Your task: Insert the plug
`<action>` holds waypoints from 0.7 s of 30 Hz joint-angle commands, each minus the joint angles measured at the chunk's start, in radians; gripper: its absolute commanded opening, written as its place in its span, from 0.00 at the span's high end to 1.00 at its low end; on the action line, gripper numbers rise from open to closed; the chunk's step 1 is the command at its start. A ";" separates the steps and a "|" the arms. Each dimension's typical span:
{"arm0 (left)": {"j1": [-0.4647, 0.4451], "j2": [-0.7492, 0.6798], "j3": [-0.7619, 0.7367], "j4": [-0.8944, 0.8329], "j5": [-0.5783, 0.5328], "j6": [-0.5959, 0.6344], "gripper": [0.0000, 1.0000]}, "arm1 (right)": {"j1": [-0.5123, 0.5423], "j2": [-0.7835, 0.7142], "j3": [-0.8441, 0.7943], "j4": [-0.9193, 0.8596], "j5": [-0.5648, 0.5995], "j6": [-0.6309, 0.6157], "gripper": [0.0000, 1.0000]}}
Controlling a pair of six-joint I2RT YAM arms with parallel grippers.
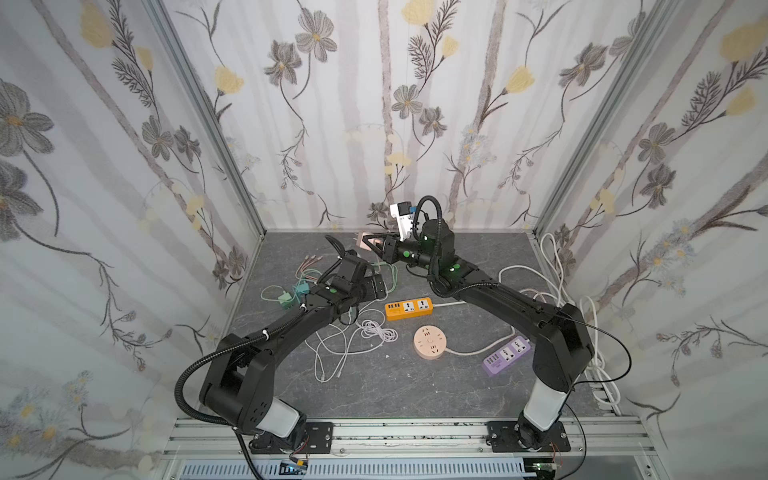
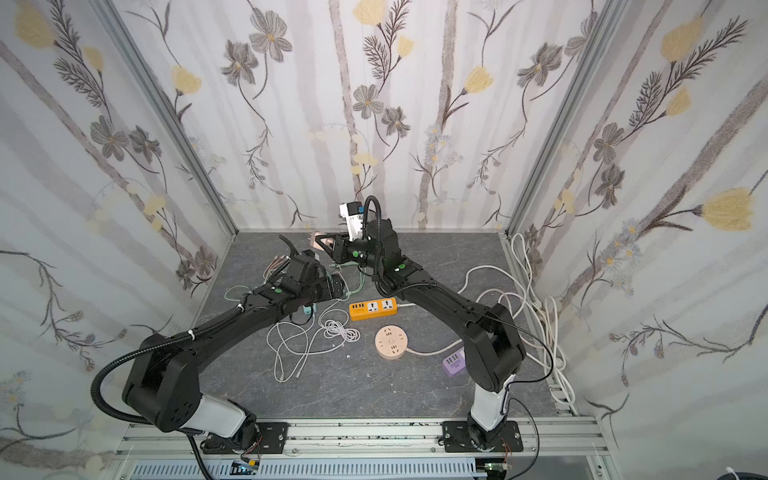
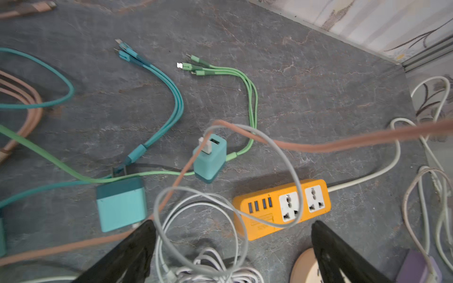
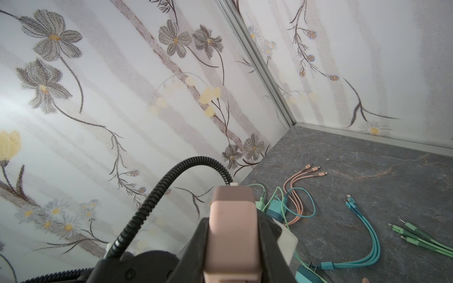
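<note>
My right gripper (image 1: 371,243) is shut on a pink plug (image 4: 231,232) and holds it in the air near the back wall, above the table; the plug (image 2: 318,241) shows in both top views. Its prongs point left. A pink cable (image 3: 343,142) runs from it across the left wrist view. An orange power strip (image 1: 409,308) with two sockets and several USB ports lies mid-table, also seen as the orange strip (image 3: 282,208). My left gripper (image 3: 232,227) hangs open above a white cable coil (image 3: 208,267), just left of the strip, with nothing between its fingers (image 3: 137,245).
A round peach socket (image 1: 431,341) and a purple power strip (image 1: 507,355) lie nearer the front. Teal adapters (image 3: 121,203), a small teal charger (image 3: 210,156), and green and teal cables (image 3: 252,103) crowd the left. White cords (image 1: 552,266) pile along the right wall.
</note>
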 commanded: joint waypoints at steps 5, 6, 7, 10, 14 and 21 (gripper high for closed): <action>0.184 0.011 0.019 -0.157 0.127 0.106 0.11 | 0.001 -0.034 -0.010 -0.054 0.029 -0.047 1.00; 0.193 0.017 0.018 -0.158 0.152 0.103 0.12 | 0.001 -0.033 -0.011 -0.056 0.031 -0.049 1.00; 0.193 0.024 0.020 -0.158 0.175 0.100 0.13 | 0.001 -0.033 -0.011 -0.054 0.030 -0.050 1.00; 0.165 0.044 0.029 -0.150 0.249 0.075 0.15 | 0.001 -0.028 -0.008 -0.059 0.029 -0.049 1.00; 0.078 0.020 0.007 -0.100 0.196 0.035 0.11 | 0.001 -0.024 -0.008 -0.069 0.027 -0.051 1.00; -0.017 0.002 -0.067 0.103 0.168 -0.023 0.03 | 0.001 -0.022 -0.007 -0.071 0.023 -0.041 1.00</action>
